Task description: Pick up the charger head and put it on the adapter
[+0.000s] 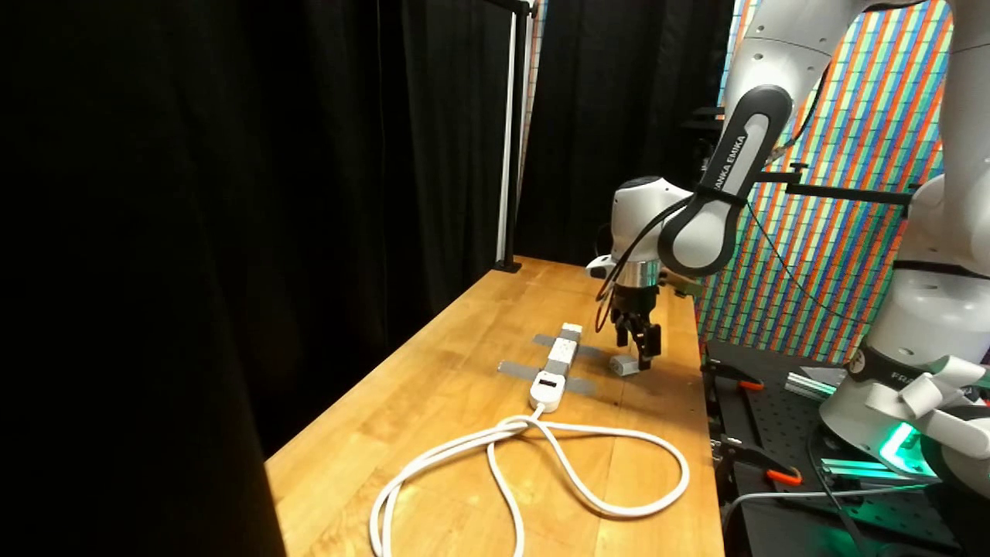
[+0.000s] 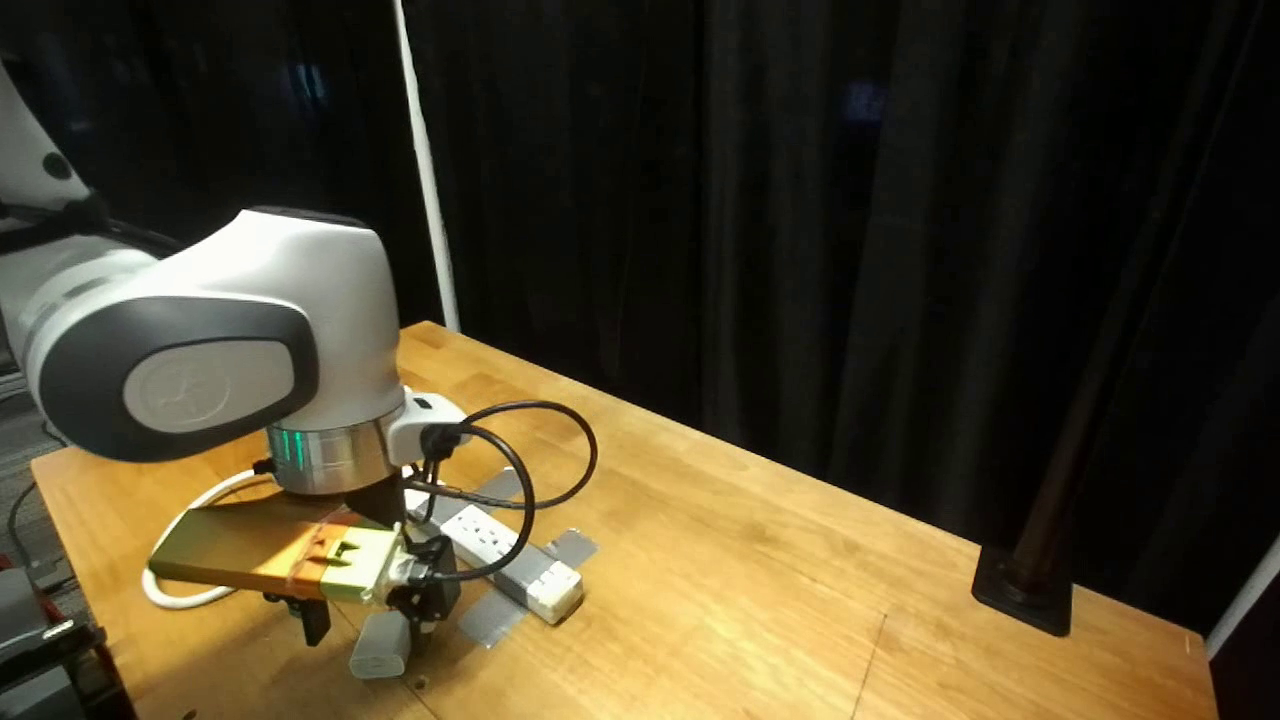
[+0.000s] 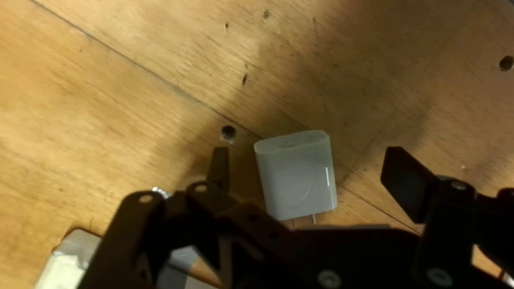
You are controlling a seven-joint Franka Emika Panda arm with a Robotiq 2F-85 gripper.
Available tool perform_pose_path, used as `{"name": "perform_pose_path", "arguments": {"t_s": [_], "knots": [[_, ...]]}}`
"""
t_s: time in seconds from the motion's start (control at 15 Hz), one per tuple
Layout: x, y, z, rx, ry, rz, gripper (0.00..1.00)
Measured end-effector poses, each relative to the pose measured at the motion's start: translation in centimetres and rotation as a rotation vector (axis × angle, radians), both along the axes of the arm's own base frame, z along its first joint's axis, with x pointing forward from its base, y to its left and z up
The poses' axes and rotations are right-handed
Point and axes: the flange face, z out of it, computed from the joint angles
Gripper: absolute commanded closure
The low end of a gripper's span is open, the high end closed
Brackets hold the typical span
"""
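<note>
The charger head point(image 3: 297, 176) is a small whitish-grey block lying on the wooden table. Its thin metal prongs point toward the bottom of the wrist view. It also shows in both exterior views point(image 1: 623, 366) point(image 2: 380, 647). My gripper point(image 3: 308, 158) is open, with one finger on each side of the charger head and a gap to each, wider on the right. In an exterior view the gripper point(image 1: 634, 354) is low over the table at the charger head. The adapter point(image 1: 562, 353), a whitish power strip, lies beside it; its end shows in the wrist view point(image 3: 64, 265).
Grey tape strips point(image 1: 520, 370) cross under and over the adapter on the table. A thick white cord point(image 1: 626, 510) loops over the table's near part in an exterior view. A black stand base point(image 2: 1022, 590) stands near the far edge. Black curtains point(image 2: 800, 250) hang behind.
</note>
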Motion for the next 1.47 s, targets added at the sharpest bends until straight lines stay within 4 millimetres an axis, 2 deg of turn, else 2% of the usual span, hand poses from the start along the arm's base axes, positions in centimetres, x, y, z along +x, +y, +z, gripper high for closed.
{"name": "perform_pose_path", "arguments": {"t_s": [0.33,0.4,0.47,0.73,1.0,1.07,1.2,1.47], "knots": [[-0.3,-0.5,-1.0,-0.041,-0.019,-0.041,0.73],[-0.3,-0.6,-1.1,-0.048,-0.025,-0.045,0.27],[-0.3,-0.6,-1.1,-0.055,-0.033,-0.048,0.27],[-0.2,-0.6,-1.0,-0.066,-0.049,-0.034,0.01],[0.1,-0.3,-0.8,-0.071,-0.066,0.001,0.0],[0.2,-0.2,-0.8,-0.071,-0.071,0.006,0.25],[0.2,0.0,-0.8,-0.067,-0.074,0.015,0.28],[0.1,0.5,-1.4,-0.055,-0.079,0.037,0.61]]}}
